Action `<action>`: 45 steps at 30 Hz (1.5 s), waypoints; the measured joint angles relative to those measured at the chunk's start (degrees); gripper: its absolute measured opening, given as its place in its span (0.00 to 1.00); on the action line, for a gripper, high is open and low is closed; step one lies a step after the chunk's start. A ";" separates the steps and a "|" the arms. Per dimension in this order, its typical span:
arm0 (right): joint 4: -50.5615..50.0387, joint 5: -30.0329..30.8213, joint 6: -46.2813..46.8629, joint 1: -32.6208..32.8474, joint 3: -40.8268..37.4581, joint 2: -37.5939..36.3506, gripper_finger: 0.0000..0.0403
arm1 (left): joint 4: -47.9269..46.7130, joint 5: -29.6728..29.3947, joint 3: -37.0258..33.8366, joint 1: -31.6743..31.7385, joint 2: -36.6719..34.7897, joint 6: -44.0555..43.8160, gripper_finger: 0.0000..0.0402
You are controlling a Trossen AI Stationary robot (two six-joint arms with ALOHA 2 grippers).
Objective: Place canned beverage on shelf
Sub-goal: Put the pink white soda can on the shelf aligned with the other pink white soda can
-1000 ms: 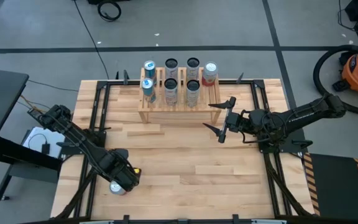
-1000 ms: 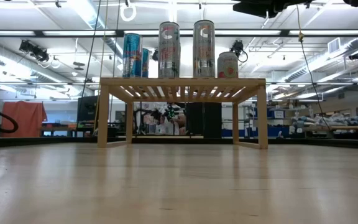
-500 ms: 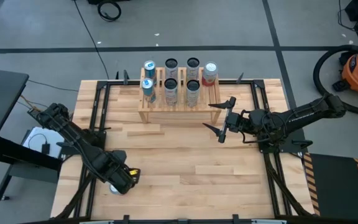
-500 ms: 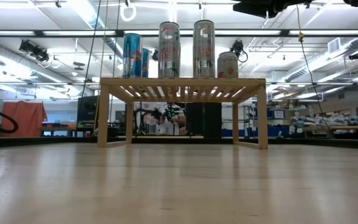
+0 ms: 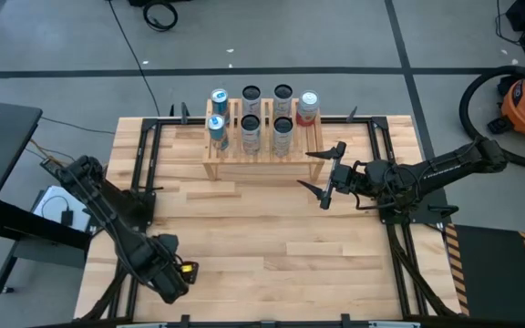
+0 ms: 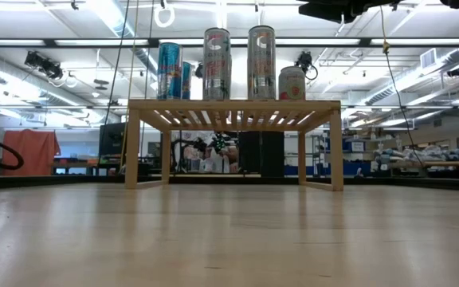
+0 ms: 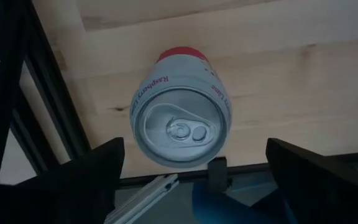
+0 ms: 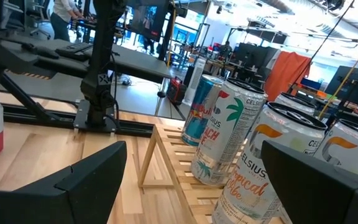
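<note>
Tabletop (image 5: 272,228) edge: left gripper (image 5: 173,273), jaws released, hides the can (image 7: 181,124) from overhead.

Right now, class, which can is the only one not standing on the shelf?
The silver can with the red band, directly in front of the left pincer at the table's near-left edge; all the others stand on the shelf.

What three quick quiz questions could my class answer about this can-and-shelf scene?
1. True or false: the left gripper is shut on the can.
2. How many cans stand on the shelf?
3. Which is nearer the shelf: A, the left gripper, or B, the right gripper?
Key: 1 false, its jaws stand open on either side of the can; 2 seven; 3 B.
</note>
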 joint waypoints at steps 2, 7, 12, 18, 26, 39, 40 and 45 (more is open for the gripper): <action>0.17 -0.01 -0.02 0.02 0.00 0.00 0.95 | 0.07 0.14 -0.03 0.00 0.43 0.01 0.98; 0.16 -0.02 -0.01 0.02 0.00 0.00 0.95 | 0.16 -0.24 -0.03 0.02 0.86 0.34 0.98; 0.19 -0.03 0.01 -0.01 0.00 0.00 0.95 | 3.33 -0.75 -2.30 -0.11 1.07 0.18 0.98; 0.20 -0.03 0.01 0.01 0.00 0.00 0.95 | 5.54 -0.58 -4.35 -0.70 1.08 -1.07 0.98; 0.19 -0.01 0.01 -0.01 0.00 0.00 0.95 | 3.22 -0.41 -4.35 -0.66 1.19 -1.02 0.98; 0.19 -0.03 0.01 -0.01 0.00 0.00 0.95 | 4.00 -0.58 -4.35 -0.98 1.22 0.00 0.98; 0.19 -0.01 0.00 0.00 0.00 0.00 0.95 | 4.13 -0.39 -4.35 -0.98 1.22 0.00 0.98; 0.19 -0.01 0.01 -0.01 0.00 0.00 0.95 | 4.25 1.11 -4.35 -0.98 1.22 -0.08 0.96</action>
